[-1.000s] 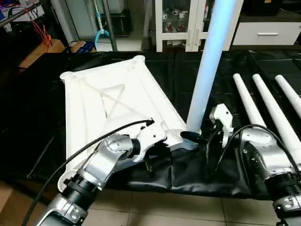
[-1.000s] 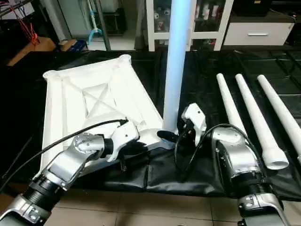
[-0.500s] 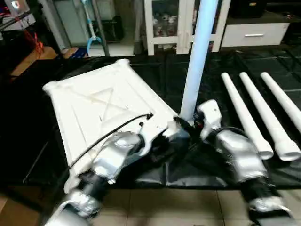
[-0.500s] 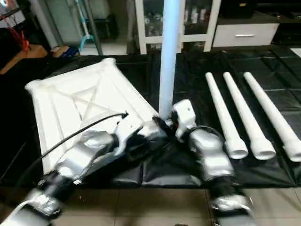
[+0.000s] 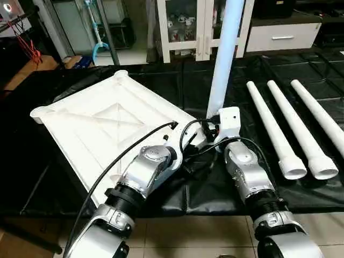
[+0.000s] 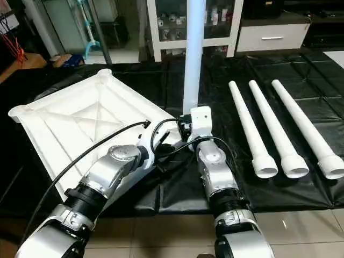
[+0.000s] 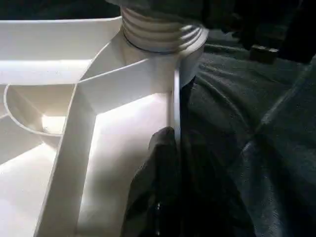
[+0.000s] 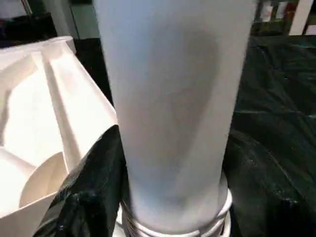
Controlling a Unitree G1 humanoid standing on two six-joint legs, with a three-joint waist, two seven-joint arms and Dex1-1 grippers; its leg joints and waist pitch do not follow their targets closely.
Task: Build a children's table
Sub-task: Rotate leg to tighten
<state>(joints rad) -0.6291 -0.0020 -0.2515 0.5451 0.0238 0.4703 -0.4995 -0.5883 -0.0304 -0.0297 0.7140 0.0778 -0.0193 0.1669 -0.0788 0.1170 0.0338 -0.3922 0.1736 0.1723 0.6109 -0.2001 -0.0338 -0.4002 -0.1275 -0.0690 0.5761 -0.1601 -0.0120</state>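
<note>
The white tabletop [image 5: 97,123] lies ribbed side up on the black cloth. One white leg [image 5: 224,54] stands upright in the round socket at its near right corner. My left gripper [image 7: 177,143] is shut on the thin rim wall just beside that socket, one black finger on each side. My right gripper [image 5: 212,124] is closed around the foot of the upright leg. In the right wrist view a black finger [image 8: 94,192] presses against the leg's side above the threaded collar [image 8: 173,222]. Three more legs [image 5: 271,126] lie side by side to the right.
A white glass-door cabinet [image 5: 188,27] and a white drawer unit [image 5: 282,37] stand behind the table. The black cloth [image 5: 215,193] ends at the table's front edge, with tiled floor [image 5: 188,236] below. Cables run along my left forearm [image 5: 145,172].
The camera has shifted. The tabletop has swung about the legged corner, its far end now further left. Both forearms have closed in on that corner; the grips are unchanged.
</note>
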